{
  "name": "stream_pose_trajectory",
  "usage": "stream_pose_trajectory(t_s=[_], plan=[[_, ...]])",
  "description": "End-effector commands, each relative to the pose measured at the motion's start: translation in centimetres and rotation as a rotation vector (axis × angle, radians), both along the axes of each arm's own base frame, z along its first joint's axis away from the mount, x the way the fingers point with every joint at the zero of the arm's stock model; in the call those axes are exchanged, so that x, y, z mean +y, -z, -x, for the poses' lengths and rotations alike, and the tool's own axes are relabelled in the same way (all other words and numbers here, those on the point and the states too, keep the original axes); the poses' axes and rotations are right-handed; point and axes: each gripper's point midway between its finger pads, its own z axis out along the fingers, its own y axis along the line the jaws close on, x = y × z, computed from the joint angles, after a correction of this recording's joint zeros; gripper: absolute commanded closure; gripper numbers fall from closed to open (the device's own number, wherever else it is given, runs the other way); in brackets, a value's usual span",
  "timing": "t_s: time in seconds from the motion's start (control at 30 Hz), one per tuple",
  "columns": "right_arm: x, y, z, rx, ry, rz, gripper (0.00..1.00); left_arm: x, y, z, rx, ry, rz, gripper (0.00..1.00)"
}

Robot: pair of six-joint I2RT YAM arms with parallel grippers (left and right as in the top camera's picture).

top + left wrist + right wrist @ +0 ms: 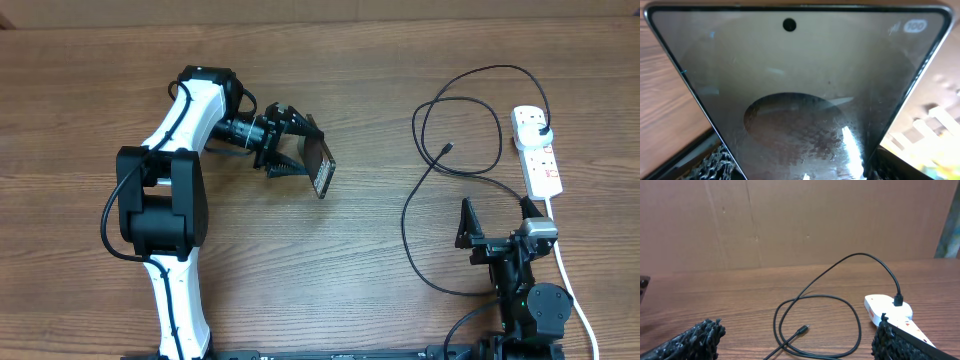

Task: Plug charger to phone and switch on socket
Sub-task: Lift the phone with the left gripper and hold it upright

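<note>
My left gripper (pixel 300 155) is shut on the phone (pixel 322 168), which it holds tilted on edge over the table left of centre. In the left wrist view the phone's dark glass face (pixel 800 90) fills the frame between the fingers. The charger cable (pixel 478 150) lies looped on the table at the right, its connector tip (pixel 446 149) free and its black plug (pixel 541 131) seated in the white socket strip (pixel 537 150). My right gripper (pixel 495 215) is open and empty, near the front, below the loop. In the right wrist view the tip (pixel 802 330) lies ahead between the fingers, the socket (pixel 890 311) at right.
The socket's white cord (pixel 568 280) runs down the right side past the right arm's base. A brown cardboard wall (pixel 790 225) stands behind the table's far edge.
</note>
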Motion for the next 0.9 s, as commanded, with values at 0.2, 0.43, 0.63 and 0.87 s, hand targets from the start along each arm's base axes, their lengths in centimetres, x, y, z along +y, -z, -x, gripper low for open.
stream_pose_trajectory(t_s=[0.2,0.43,0.63,0.87], plan=[[0.2,0.2,0.0,-0.005,-0.009,0.005,0.0,-0.8,-5.7,-2.3,-0.07,-0.107,0.313,0.42],[0.2,0.2,0.0,-0.005,-0.009,0.005,0.0,-0.8,-5.7,-2.3,-0.071,-0.106,0.313,0.42],[0.2,0.2,0.0,-0.005,-0.009,0.005,0.0,-0.8,-5.6,-2.2,-0.101,-0.101,0.316,0.42],[0.2,0.2,0.0,-0.005,-0.009,0.005,0.0,-0.8,-5.6,-2.2,-0.143,-0.095,0.321,0.42]])
